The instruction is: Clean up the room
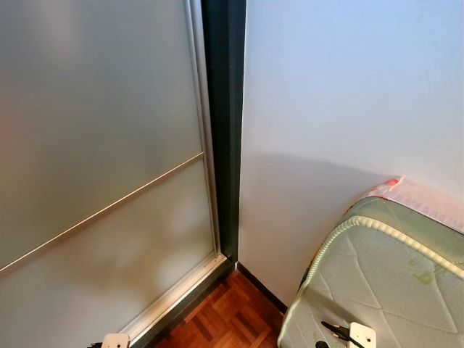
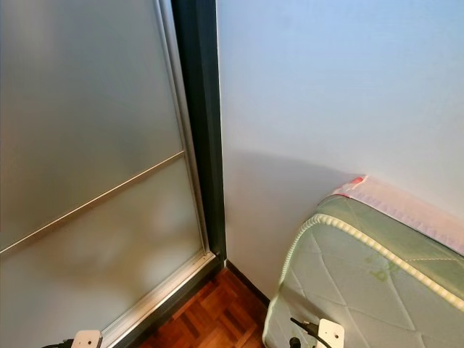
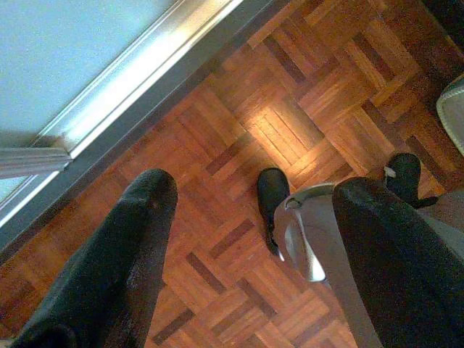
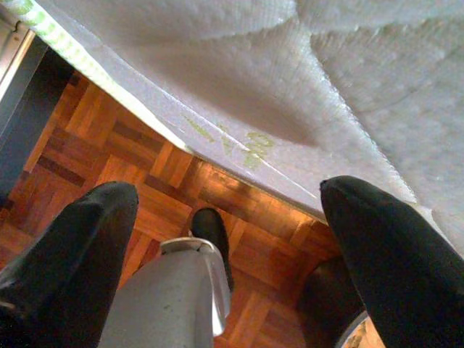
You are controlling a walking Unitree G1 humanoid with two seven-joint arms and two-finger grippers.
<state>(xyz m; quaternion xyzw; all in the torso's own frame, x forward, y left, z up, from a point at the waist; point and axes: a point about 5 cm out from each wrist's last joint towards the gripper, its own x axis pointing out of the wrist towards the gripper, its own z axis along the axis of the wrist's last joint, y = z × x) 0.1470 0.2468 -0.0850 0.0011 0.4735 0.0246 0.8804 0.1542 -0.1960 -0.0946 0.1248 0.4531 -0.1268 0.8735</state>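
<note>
Bedroom corner of a home, as seen from my head cameras: a quilted mattress (image 1: pixel 377 283) against a plain white wall (image 1: pixel 341 94), a frosted sliding door (image 1: pixel 94 145) in a dark frame, and parquet floor (image 3: pixel 290 130) beneath me.

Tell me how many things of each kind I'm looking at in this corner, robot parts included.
Mattress: 1
Frosted sliding door: 1
White wall: 1
Wooden floor: 1
End effectors: 2, left end effector and right end effector, both open
Total: 6
</note>
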